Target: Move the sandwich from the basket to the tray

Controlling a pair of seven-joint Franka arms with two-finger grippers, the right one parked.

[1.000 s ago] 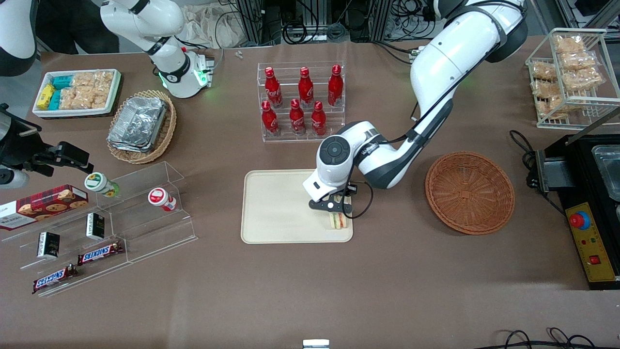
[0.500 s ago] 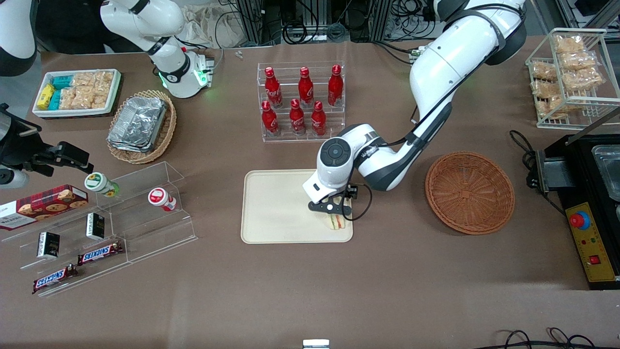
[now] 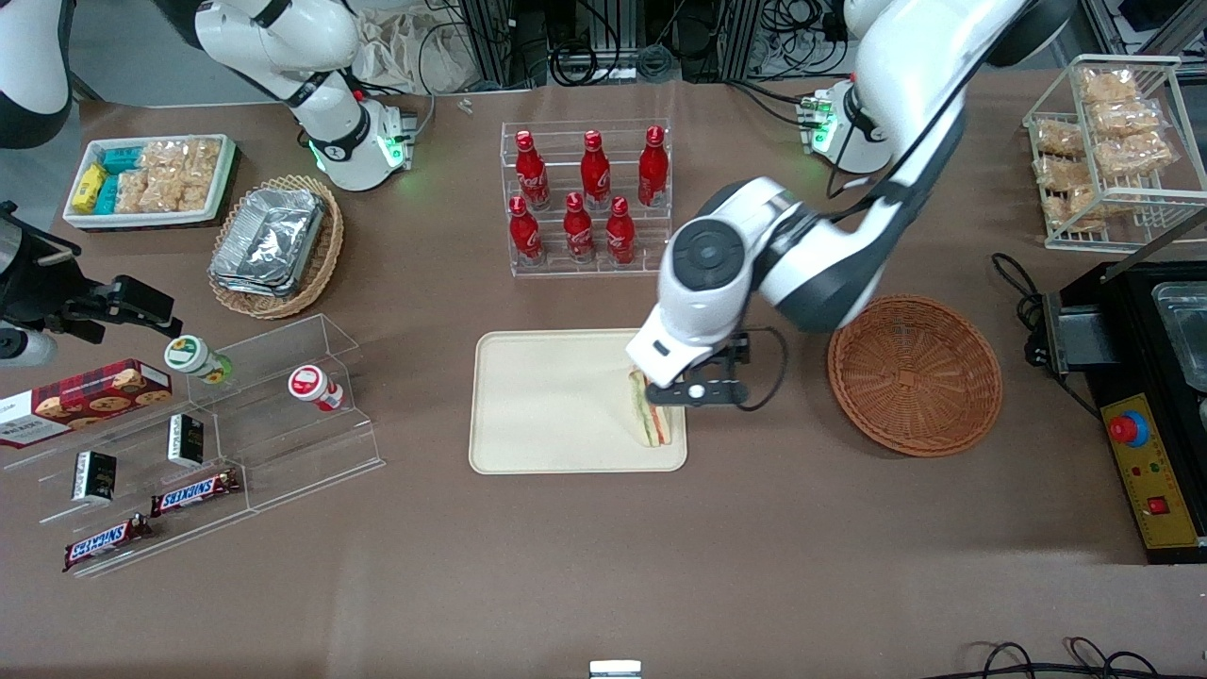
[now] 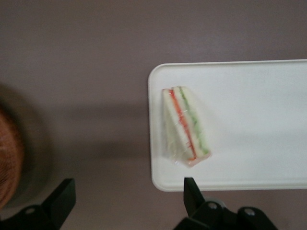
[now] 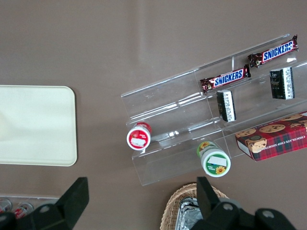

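Observation:
The sandwich (image 3: pixel 649 421), a wrapped wedge with red and green filling, lies on the cream tray (image 3: pixel 547 405) at the corner nearest the front camera and the basket. It also shows in the left wrist view (image 4: pixel 184 124) on the tray (image 4: pixel 249 120). My left gripper (image 3: pixel 702 390) is open and empty, raised above the tray's edge, between the sandwich and the round reddish-brown basket (image 3: pixel 915 372). In the wrist view the gripper (image 4: pixel 127 191) spans bare table beside the tray corner. The basket holds nothing.
A clear rack of red bottles (image 3: pixel 585 198) stands just farther from the front camera than the tray. Toward the parked arm's end are acrylic snack shelves (image 3: pixel 236 415), a tan basket of foil trays (image 3: pixel 278 245) and a white bin (image 3: pixel 151 179). A wire rack (image 3: pixel 1113 141) and black machine (image 3: pixel 1150 377) are toward the working arm's end.
My gripper has let go of the sandwich, risen and shifted toward the basket. The sandwich stays lying on the tray.

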